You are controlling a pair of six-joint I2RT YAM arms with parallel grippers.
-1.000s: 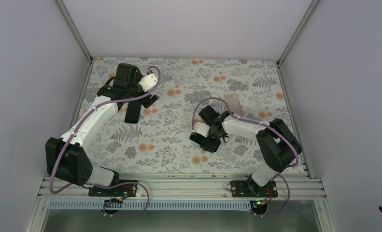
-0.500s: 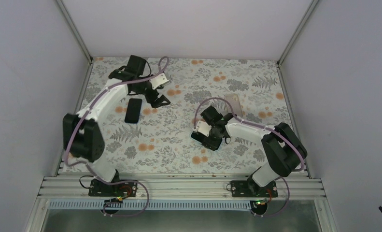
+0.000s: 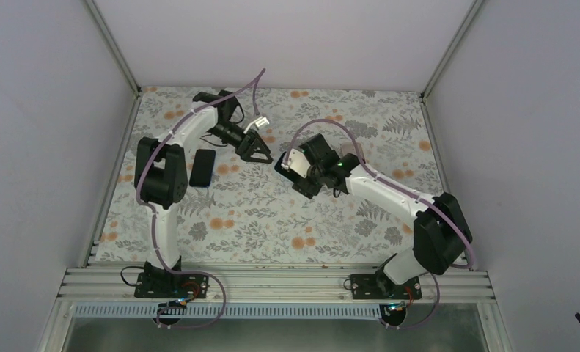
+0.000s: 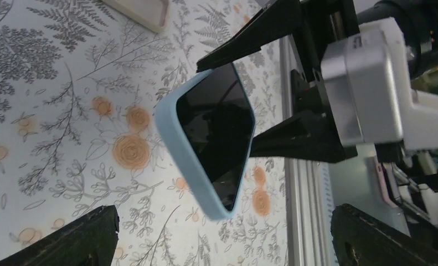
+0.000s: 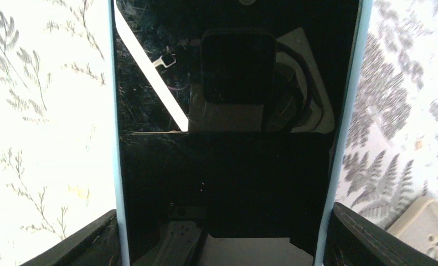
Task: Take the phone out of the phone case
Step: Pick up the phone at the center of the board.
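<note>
The white and black left arm [image 3: 166, 231] rises from its base, folds at a raised elbow and reaches far, with its wrist bent toward the middle. The left gripper [image 3: 261, 155] faces the other arm, fingers spread wide. The white and black right arm [image 3: 389, 194] stretches toward the middle. The right gripper [image 3: 283, 165] clamps a black-screened phone in a light blue case [image 4: 216, 133].

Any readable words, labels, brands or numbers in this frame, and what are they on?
No text can be read in any view.
phone screen: dark, only reflections.
blue case: plain rim, no print showing.
beige case: a faint mark, too blurred to read.
black slab on the table: too small to tell.
</note>
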